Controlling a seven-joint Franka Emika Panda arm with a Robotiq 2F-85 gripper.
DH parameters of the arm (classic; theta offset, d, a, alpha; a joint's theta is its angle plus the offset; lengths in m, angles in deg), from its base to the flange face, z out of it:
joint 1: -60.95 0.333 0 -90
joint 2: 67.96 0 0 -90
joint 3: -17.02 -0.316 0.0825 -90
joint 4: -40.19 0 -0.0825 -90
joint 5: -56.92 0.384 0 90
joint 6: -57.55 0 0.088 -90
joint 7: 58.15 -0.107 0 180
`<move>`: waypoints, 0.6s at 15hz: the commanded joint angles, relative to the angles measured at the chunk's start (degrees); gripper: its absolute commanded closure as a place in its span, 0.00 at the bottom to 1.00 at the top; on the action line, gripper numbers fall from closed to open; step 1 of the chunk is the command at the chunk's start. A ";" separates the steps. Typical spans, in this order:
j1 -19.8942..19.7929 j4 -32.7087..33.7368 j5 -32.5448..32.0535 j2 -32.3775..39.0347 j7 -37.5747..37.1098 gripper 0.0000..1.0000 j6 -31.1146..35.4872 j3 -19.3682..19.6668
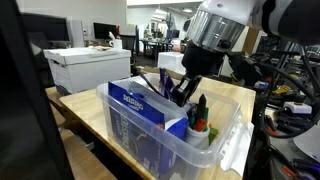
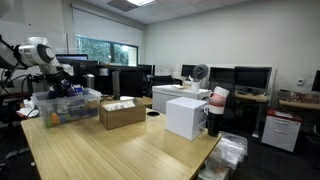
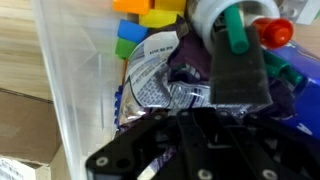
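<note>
Wood table point(image 2: 120, 150) w/ clear bin point(image 1: 140, 140), office w/ monitors point(image 2: 252, 76).

Large room lit by a ceiling light point(image 2: 140, 3), white wall point(image 2: 230, 35) at far right, window point(image 2: 100, 50) set far left, monitors point(image 2: 252, 76) lined along far desks, wooden table point(image 2: 120, 150) near.

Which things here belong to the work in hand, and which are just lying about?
In hand: gripper, down inside the clear bin; crumpled foil packet; markers; blue box.
Lying about: cardboard box; white box; desk fan; monitors.
</note>
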 commanded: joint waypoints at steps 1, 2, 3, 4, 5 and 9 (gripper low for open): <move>-0.15 2.33 1.16 1.18 3.05 0.59 -4.28 0.54; -0.26 2.99 1.50 1.04 3.58 0.56 -5.09 0.71; -0.38 3.76 1.57 0.85 3.83 0.51 -6.13 0.93; -0.52 4.52 1.15 0.60 3.78 0.47 -7.07 1.19; -0.61 5.11 1.20 0.47 4.08 0.42 -7.90 1.41; -0.99 7.12 -0.09 0.14 3.24 0.20 -10.16 2.44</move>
